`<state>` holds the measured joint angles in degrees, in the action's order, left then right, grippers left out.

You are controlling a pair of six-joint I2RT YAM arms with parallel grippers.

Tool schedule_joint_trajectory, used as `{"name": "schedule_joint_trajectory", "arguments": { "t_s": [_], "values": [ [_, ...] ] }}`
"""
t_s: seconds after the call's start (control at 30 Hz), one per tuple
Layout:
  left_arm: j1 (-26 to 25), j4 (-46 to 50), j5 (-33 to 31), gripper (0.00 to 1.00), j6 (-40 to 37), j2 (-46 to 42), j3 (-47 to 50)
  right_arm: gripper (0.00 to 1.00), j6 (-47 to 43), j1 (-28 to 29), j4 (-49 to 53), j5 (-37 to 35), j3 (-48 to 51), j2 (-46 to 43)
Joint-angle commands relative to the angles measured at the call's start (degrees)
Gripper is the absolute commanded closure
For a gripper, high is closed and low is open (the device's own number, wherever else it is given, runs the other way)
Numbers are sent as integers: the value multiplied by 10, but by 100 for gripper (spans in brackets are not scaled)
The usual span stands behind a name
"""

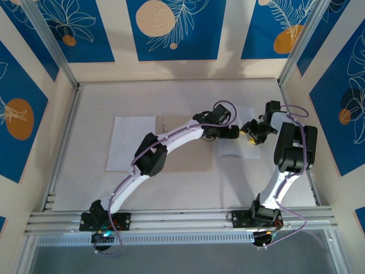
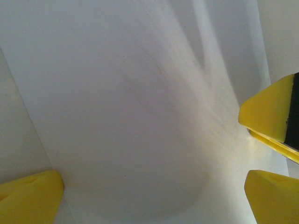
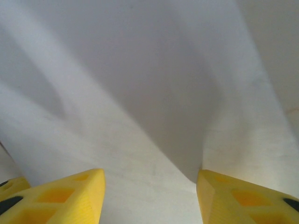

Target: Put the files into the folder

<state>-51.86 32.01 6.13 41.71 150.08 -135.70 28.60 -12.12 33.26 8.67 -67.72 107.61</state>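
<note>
One of the files, a white sheet (image 1: 131, 142), lies flat left of the tan folder (image 1: 193, 158), which my left arm partly covers. The other sheet (image 1: 231, 149) lies right of the folder, under both grippers. My left gripper (image 1: 232, 132) stands wide open just over this sheet (image 2: 140, 116), its yellow fingertips (image 2: 28, 196) far apart at the paper. My right gripper (image 1: 249, 135) faces it closely. Its jaws are partly open and rest on the sheet (image 3: 117, 140), which lies smooth between the fingers (image 3: 243, 196). Nothing is clamped.
The work surface is a pale mat (image 1: 188, 188) boxed in by blue-and-cream walls (image 1: 171, 28) and an aluminium rail (image 1: 182, 220) at the near edge. A right-gripper finger (image 2: 268, 116) shows in the left wrist view, so the two grippers are almost touching.
</note>
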Motion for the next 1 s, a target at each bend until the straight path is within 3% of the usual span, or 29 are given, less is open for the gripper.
{"name": "schedule_joint_trajectory", "arguments": {
  "t_s": [0.0, 0.7, 0.97],
  "values": [
    [0, 50, 33, 0, 16, -8, -4, 45, 7, -2, -9, 56, 10, 15],
    [0, 53, 23, 0, 24, -9, 8, 45, 30, -4, -44, 120, 29, 11],
    [1, 48, 13, 12, 26, -18, 27, 45, 40, -11, -59, 153, 36, 14]
  ]
}}
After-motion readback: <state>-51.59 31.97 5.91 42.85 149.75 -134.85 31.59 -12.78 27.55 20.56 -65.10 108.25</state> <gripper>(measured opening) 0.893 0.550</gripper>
